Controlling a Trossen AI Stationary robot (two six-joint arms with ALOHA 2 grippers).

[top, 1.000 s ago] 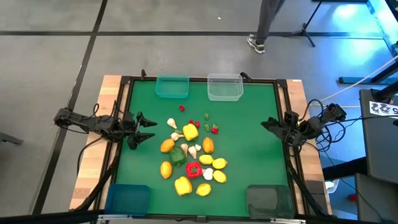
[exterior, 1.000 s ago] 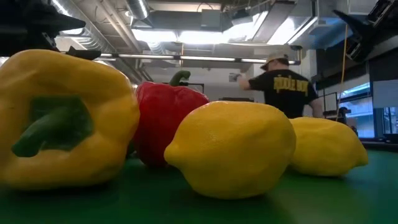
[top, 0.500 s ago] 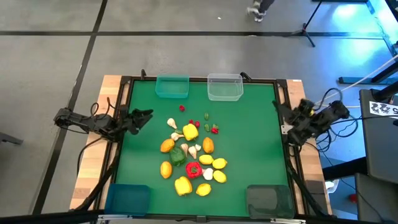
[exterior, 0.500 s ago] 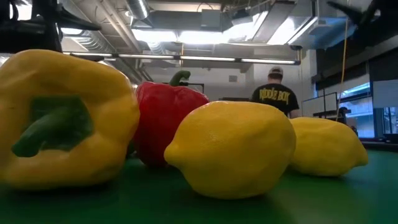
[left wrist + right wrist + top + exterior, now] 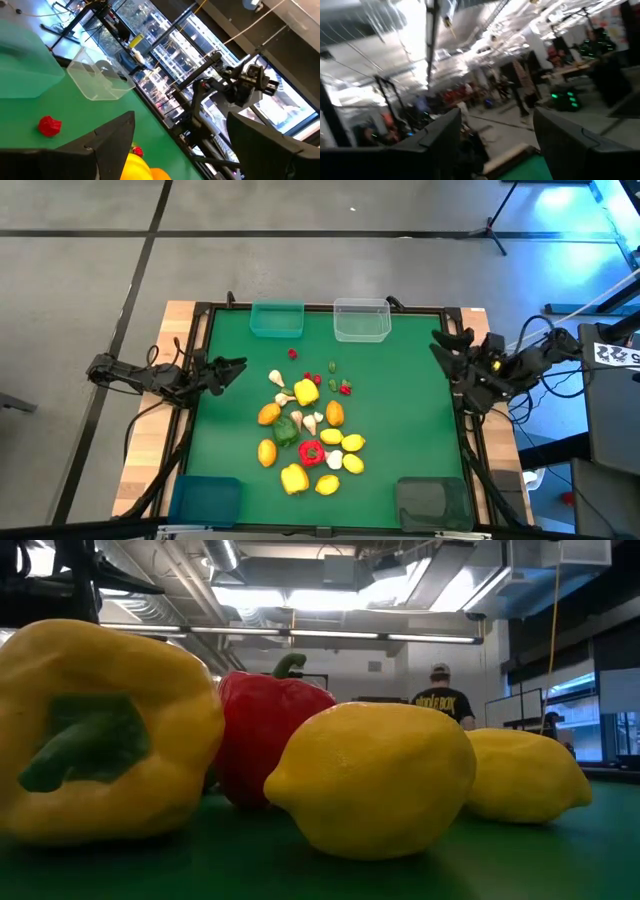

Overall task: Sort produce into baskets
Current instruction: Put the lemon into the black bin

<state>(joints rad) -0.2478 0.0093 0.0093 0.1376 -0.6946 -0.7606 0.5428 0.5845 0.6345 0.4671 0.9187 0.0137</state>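
The produce (image 5: 306,425) lies in a pile mid-table: yellow (image 5: 100,730), red (image 5: 268,735) and green peppers, lemons (image 5: 375,780), orange citrus, white garlic and tiny red and green pieces. The teal basket (image 5: 276,319) and clear basket (image 5: 361,320) stand at the far edge. The blue basket (image 5: 205,500) and dark grey basket (image 5: 432,502) stand at the near corners. My left gripper (image 5: 236,365) is open and empty above the table's left edge, left of the pile; it also shows in the left wrist view (image 5: 181,117). My right gripper (image 5: 447,342) is open and empty, raised at the right edge and pointing up (image 5: 497,112).
A dark frame (image 5: 320,308) runs around the green mat. Bare mat (image 5: 400,400) lies between the pile and the right edge, and between the pile and the far baskets. A person (image 5: 440,705) stands far off in the room.
My left gripper has drawn a little toward the far edge, then kept still. My right gripper has moved up and toward the far edge, tipping upward. The person in the room has walked farther away.
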